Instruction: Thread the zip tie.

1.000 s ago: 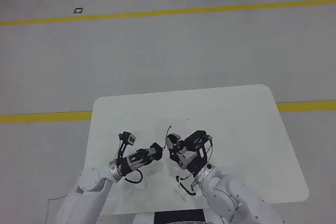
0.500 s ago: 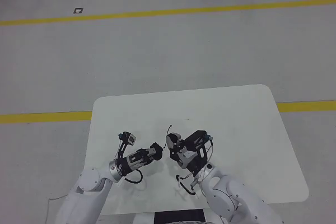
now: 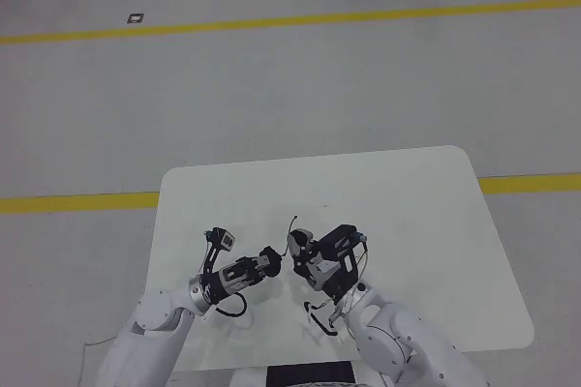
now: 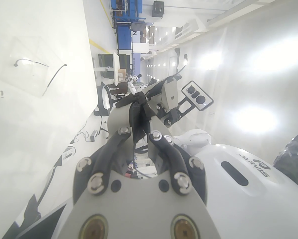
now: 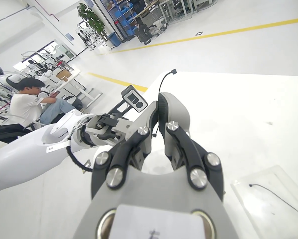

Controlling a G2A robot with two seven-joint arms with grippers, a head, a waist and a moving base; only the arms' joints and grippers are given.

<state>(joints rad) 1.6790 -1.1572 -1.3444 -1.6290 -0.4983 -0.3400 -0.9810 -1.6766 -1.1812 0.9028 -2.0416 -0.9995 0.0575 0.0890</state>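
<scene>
The right gripper is held above the middle of the white tabletop. Its arm comes up from the robot's side of the tabletop and bends at the wrist, so the gripper turns towards the other arm. Its two fingers are clamped flat on the black zip tie. The strap rises out of the fingertips and curves over to its small square head, which hangs free in the air past the right gripper. A short end of the tie pokes out behind the pads, towards the wrist.

The left gripper sits tip to tip with the right gripper, just beside it and at about the same height. Its forearm reaches in at a slant from the robot's left and is nearly level. Its fingers look drawn together. From here I cannot tell whether they pinch the end of the tie or only meet it, because the dark pads hide the contact.

A clear tray lies flat on the tabletop near the right gripper, on the wrist side. A spare tie lies in it, well apart from the held one.
</scene>
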